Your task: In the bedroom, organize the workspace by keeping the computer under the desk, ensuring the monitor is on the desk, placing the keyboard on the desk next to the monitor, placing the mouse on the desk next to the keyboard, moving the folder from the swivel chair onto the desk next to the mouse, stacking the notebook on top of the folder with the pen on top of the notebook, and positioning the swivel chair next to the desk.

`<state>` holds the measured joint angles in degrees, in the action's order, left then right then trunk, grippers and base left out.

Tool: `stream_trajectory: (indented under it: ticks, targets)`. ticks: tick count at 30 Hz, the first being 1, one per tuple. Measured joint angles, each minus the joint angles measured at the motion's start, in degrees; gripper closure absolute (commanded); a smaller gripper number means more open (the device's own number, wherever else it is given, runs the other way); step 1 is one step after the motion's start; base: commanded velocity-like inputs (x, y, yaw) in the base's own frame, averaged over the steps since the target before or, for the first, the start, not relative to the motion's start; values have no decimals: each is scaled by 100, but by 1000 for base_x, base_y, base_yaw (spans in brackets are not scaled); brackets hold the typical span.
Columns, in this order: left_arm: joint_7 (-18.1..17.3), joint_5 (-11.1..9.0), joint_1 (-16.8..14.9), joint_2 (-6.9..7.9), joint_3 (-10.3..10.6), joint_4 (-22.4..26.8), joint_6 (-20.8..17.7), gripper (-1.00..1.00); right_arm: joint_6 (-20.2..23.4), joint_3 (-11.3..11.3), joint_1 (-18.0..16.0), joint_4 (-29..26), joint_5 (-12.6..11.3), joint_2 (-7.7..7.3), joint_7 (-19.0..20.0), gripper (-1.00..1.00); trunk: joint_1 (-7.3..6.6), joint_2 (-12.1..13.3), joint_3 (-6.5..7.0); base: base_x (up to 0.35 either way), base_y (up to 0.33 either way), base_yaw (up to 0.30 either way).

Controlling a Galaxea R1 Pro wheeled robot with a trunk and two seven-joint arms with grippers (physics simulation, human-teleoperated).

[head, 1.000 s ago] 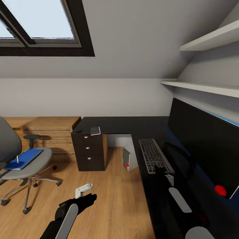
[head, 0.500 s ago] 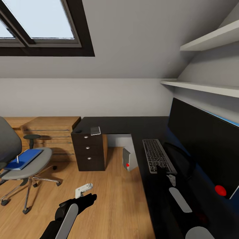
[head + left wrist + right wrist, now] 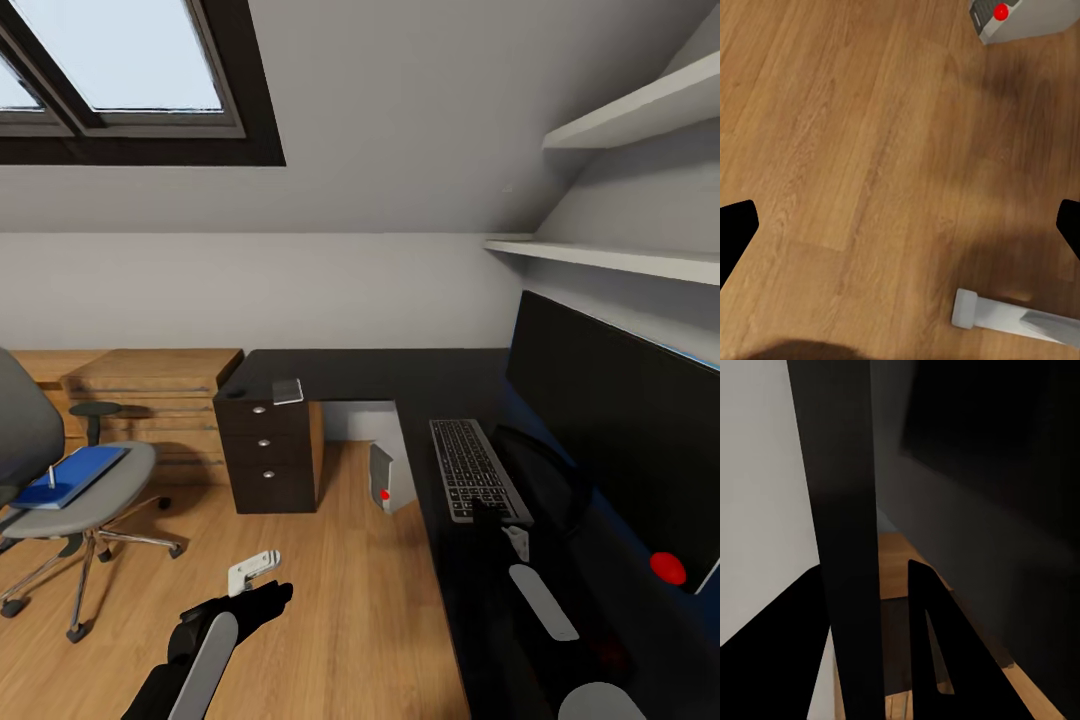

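Note:
The keyboard lies lengthwise on the black desk, just left of the monitor. My right gripper sits at the keyboard's near end, and in the right wrist view a dark slab stands between its fingers. The computer stands on the floor under the desk. Far left is the swivel chair with the blue folder on its seat and a thin pale stick upright on it. My left gripper hangs open over bare floor.
A small grey flat object lies on the desk above the drawer unit. A red round object sits by the monitor's near end. Low wooden shelving lines the back wall. A white bar lies near the left gripper.
The keyboard has slid a little to the right, toward the monitor, with my right gripper at its near end. In the last half second it stays put. The left arm holds still.

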<state>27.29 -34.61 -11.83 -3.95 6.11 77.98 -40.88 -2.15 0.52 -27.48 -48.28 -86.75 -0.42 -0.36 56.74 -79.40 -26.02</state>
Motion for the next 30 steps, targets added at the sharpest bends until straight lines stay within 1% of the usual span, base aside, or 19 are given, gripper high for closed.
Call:
stream_trajectory:
  ticks: [13,30]
  targets:
    - [1,5,0,0,0,-2,3,-100,-16,24,0,-15,37,0,10,100,286,-522,-234,0,0,0]
    - [-34,-2,0,5,0,-27,8,-100,-16,34,0,-41,60,-8,37,100,286,-523,-234,0,0,0]
